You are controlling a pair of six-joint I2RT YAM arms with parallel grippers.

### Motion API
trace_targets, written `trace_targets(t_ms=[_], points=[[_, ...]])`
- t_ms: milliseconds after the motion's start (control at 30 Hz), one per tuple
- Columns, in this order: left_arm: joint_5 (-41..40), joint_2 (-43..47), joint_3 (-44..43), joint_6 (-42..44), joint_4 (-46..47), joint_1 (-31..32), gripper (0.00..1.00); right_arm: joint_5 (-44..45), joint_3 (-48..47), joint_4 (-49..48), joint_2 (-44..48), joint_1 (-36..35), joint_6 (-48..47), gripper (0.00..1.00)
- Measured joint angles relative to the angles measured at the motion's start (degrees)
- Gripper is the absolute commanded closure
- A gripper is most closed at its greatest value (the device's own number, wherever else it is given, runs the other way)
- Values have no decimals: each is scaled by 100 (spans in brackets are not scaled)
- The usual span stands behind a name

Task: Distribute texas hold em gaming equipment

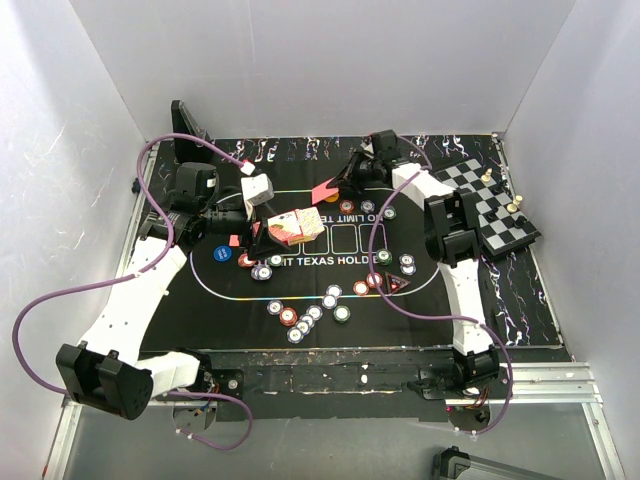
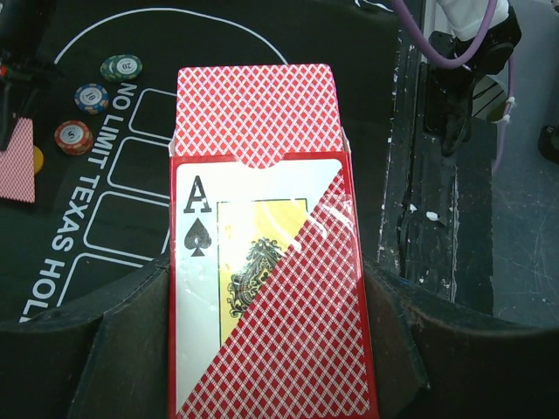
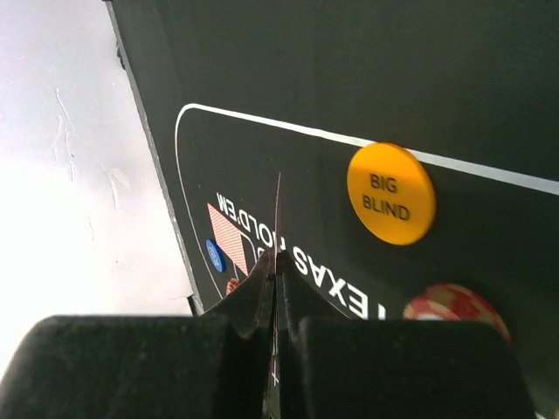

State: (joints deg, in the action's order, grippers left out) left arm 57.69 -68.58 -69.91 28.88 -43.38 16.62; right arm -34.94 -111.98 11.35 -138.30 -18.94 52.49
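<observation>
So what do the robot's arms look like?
The left arm and right arm have smooth white shells with chunky black joints. A thin purple cable loops along each one. The left end effector and right end effector are black, each with two blocky fingers. I can't see any markings.

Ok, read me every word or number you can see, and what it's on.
"NO LIMIT TEXAS HOL", cut off: mat.
"BIG BLIND": yellow button.
"A" over a spade: card box.
"20": green chip.
"10": blue chip.
Red chip: number too blurred to read.
</observation>
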Motion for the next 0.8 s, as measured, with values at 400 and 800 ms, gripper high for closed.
trace_targets(t_ms=[400, 800], points=[[-114, 7, 0, 0, 11, 0, 100, 238, -979, 162, -828, -428, 409, 44], [-142, 7, 0, 2, 11, 0, 100, 772, -791, 925, -295, -433, -96, 16]])
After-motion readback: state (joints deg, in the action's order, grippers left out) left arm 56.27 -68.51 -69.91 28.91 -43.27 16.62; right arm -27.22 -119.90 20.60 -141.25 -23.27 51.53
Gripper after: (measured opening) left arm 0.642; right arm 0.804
